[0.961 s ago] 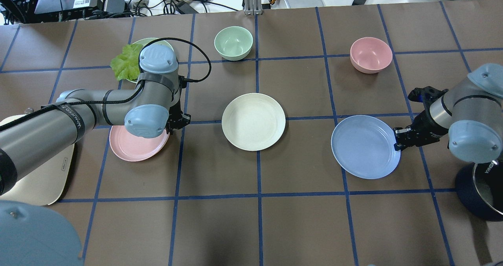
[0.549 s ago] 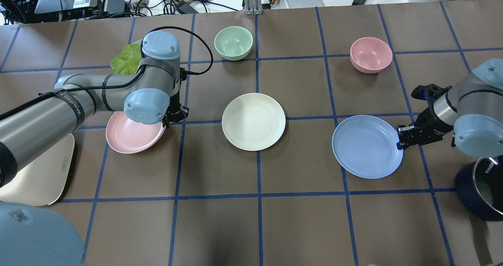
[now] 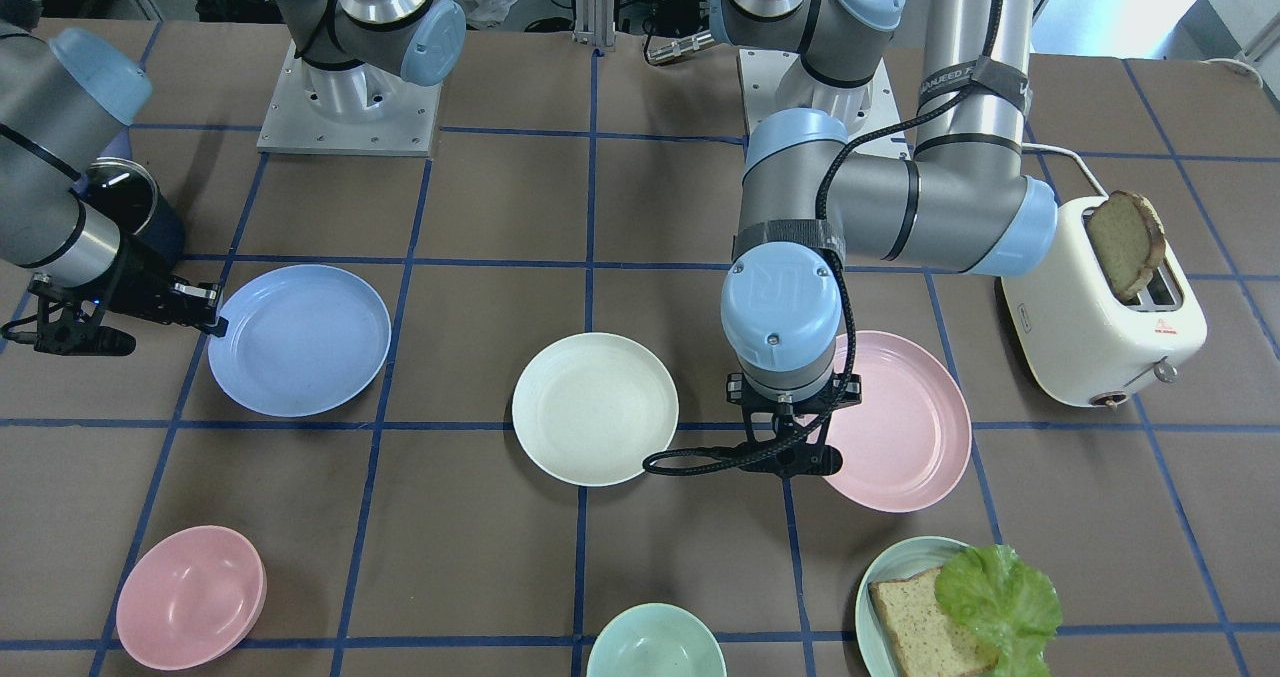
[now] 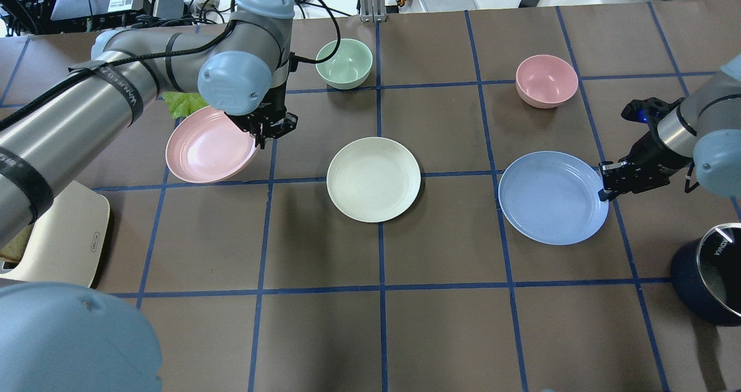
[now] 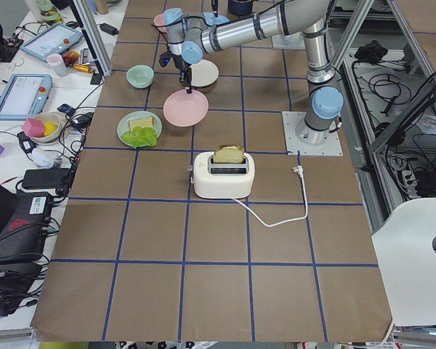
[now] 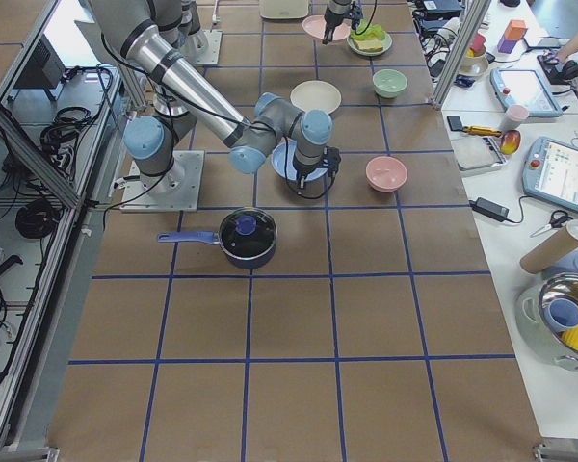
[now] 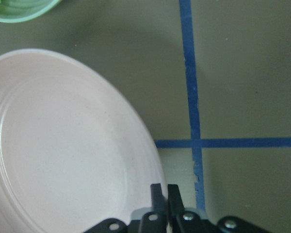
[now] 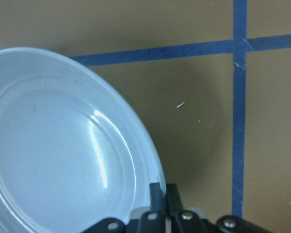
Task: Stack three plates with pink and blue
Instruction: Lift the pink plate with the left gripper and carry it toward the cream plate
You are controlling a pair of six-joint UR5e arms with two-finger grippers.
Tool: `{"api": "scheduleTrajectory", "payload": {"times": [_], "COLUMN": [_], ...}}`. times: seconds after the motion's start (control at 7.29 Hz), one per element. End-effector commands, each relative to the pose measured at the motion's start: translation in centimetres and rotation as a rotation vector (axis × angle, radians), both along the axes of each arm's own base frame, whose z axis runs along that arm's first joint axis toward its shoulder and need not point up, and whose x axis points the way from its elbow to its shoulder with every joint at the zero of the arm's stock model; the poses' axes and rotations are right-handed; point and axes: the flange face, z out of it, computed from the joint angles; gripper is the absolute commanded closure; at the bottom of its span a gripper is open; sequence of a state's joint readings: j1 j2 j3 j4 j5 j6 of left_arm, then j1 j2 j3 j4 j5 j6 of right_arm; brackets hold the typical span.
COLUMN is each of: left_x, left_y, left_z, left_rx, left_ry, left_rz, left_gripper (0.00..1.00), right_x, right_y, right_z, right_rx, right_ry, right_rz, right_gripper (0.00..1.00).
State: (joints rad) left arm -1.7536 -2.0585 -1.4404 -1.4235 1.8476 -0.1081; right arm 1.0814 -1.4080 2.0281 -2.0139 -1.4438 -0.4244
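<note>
The cream-white plate (image 4: 373, 179) lies flat at the table's middle, also in the front view (image 3: 595, 407). My left gripper (image 4: 258, 139) is shut on the right rim of the pink plate (image 4: 205, 146) and holds it tilted above the table, left of the cream plate. The left wrist view shows its fingers (image 7: 157, 194) pinching the pink rim (image 7: 63, 145). My right gripper (image 4: 604, 188) is shut on the right rim of the blue plate (image 4: 550, 198) and holds it raised to the right of the cream plate. The right wrist view shows the blue plate (image 8: 63, 145) in the closed fingers (image 8: 157, 194).
A mint bowl (image 4: 344, 62) and a pink bowl (image 4: 546, 80) stand at the far side. A pale-green plate with bread and lettuce (image 3: 950, 607) sits beyond the pink plate. A toaster (image 3: 1100, 307) stands at the left, a dark pot (image 4: 709, 276) at the near right.
My left gripper has lifted the pink plate and carried it away from the robot and slightly right. My right gripper has raised the blue plate and shifted it a little farther and rightward.
</note>
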Motion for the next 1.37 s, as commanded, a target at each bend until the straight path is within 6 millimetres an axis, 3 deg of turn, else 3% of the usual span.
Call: {"api": "scheduleTrajectory", "payload": {"times": [0.0,0.41,0.69,1.24], "left_x": [-5.4,-11.3,-15.3,-22.6], "left_y": [-2.1,-3.1,-2.7,1.1], "left_z": [1.3,2.0,1.4,-1.4], "left_rx": [-0.011,0.036,0.030,0.034], "left_ry": [-0.013,0.023,0.043,0.031], "left_rz": [0.028,0.072,0.113,0.169], "left_gripper": [1.00,1.00,1.00,1.00], "right_x": [-0.1,0.0,0.0,-0.1], "right_y": [-0.4,-0.4,-0.4,-0.4], "right_z": [0.6,0.6,0.6,0.4], "right_rx": [-0.004,-0.007,-0.006,-0.002], "right_ry": [0.006,0.004,0.003,0.003], "right_rz": [0.001,0.002,0.002,0.002], "right_gripper": [1.00,1.00,1.00,1.00]}}
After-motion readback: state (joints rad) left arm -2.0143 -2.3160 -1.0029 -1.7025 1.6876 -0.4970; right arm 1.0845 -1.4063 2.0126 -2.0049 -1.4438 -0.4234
